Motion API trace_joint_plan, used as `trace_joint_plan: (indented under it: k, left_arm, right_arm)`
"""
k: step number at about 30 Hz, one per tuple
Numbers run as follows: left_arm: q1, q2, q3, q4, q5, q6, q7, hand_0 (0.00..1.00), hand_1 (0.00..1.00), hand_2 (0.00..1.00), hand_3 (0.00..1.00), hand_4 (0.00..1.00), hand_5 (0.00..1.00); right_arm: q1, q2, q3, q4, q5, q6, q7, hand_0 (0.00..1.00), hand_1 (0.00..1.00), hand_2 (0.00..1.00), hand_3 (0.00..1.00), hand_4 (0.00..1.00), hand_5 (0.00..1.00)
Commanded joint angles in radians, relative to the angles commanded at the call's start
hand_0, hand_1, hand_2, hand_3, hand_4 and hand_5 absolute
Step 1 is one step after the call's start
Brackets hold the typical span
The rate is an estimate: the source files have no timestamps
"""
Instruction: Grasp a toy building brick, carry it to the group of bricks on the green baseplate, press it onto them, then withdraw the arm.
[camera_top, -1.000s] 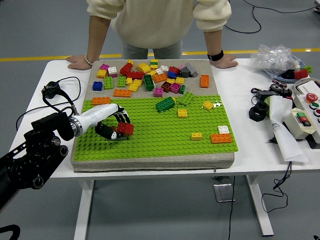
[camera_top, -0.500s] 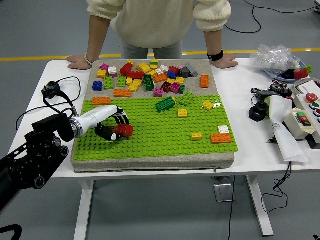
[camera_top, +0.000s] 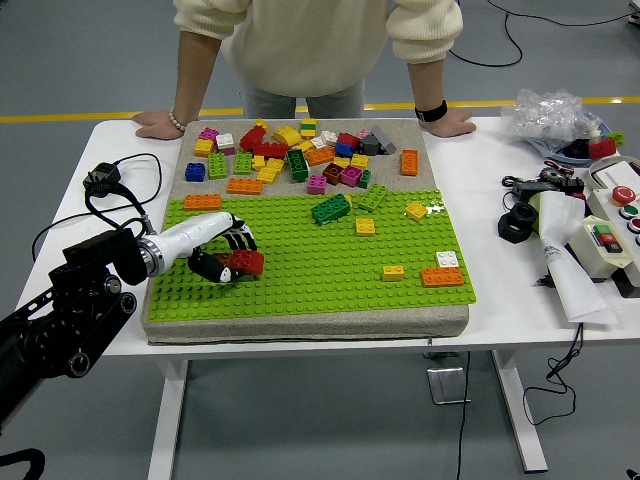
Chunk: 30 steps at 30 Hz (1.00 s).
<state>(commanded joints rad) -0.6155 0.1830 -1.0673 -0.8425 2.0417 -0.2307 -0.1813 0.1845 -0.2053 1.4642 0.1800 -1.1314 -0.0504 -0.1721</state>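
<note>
A grey floor with a yellow line runs behind the white tabletop (camera_top: 500, 290), and a person (camera_top: 318, 45) stands at its far side with both palms flat on the far edge. At the far left a black cable (camera_top: 110, 195) loops over the tabletop beside my arm. My left hand (camera_top: 222, 255) reaches in from the left, low over the left part of the green baseplate (camera_top: 320, 285). Its fingers are curled around a red brick (camera_top: 248, 262), which sits at the fingertips just above or on the studs; I cannot tell whether it touches them. The brick is well apart from the other bricks on the green.

Beyond the baseplate, on the tan mat (camera_top: 425, 175), lies the loose pile (camera_top: 300, 152) of pink, yellow, orange, red, green, blue and grey bricks. An orange brick (camera_top: 202, 201) lies at the baseplate's far left corner. Further right, on the green, a dark green brick (camera_top: 330, 208) lies near the far edge, then a yellow brick (camera_top: 365, 226), then another yellow one (camera_top: 416, 210) beside small white pieces. Nearer me, to the right, a small yellow brick (camera_top: 393, 272) stands just beside a white brick (camera_top: 447, 259) and an orange one (camera_top: 442, 277).

On the right of the tabletop lie black parts (camera_top: 520, 222), a white paper (camera_top: 565, 260), a control box (camera_top: 615, 225) with a red button, and a clear plastic bag (camera_top: 550, 115).
</note>
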Motion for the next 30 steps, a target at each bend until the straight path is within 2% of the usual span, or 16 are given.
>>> trace_joint_plan:
  k: [30]
  left_arm:
    - [-0.008, -0.005, -0.012, 0.026, -0.006, -0.002, -0.002, 0.798, 0.616, 0.549, 0.529, 0.734, 0.036]
  right_arm:
    - [-0.002, 0.003, -0.003, 0.0, 0.0, 0.0, 0.0, 0.781, 0.702, 0.741, 0.682, 0.943, 0.685]
